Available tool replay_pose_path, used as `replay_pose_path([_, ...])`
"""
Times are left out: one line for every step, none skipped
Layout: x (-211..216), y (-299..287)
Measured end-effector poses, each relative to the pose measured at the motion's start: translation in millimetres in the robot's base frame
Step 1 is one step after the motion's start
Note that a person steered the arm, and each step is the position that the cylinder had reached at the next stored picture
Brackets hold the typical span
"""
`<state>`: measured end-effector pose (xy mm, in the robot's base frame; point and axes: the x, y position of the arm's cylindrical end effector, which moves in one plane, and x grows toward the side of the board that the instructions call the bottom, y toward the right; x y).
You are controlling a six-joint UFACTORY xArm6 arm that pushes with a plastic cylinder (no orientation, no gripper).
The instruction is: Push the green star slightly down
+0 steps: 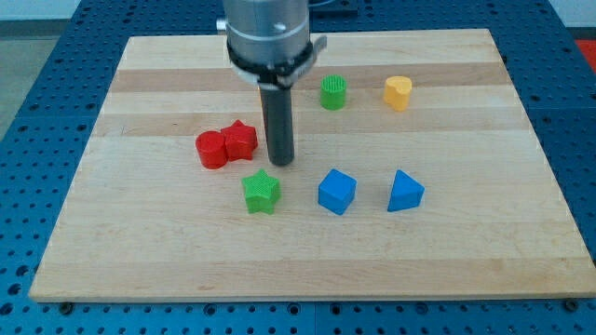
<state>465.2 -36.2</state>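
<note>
From the one camera I look down on a pale wooden board [307, 261] resting on a blue perforated table [28, 93]. My arm comes in from the view's top as a grey housing [267, 33], and the dark rod [277, 121] drops straight from it. My tip [280, 162] sits on the board near the middle, a little left of centre.

The green star [262, 192] lies just below my tip and slightly to the view's left of it. A thin strip of wood shows between them, so I read them as very near but not touching. There is no gripper on this rig, so nothing opens or closes and nothing is held; the rod only stands upright on the board.

To the view's left of my tip are two red blocks pressed together: a red star [241, 139] nearest the rod, and a red cylinder [211, 149] against its left side. The red star is just beside the rod; I cannot tell whether they touch.

To the right of the green star, in the same row, sit a blue cube [336, 191] and then a blue triangle [404, 192], apart from each other.

Higher up, right of the rod, stand a green cylinder [333, 92] and a yellow heart [398, 92], well apart from my tip.
</note>
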Motion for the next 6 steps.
replay_pose_path([17, 0])
replay_pose_path([40, 0])
replay_pose_path([54, 0])
replay_pose_path([68, 1])
replay_pose_path([67, 21])
replay_pose_path([66, 43])
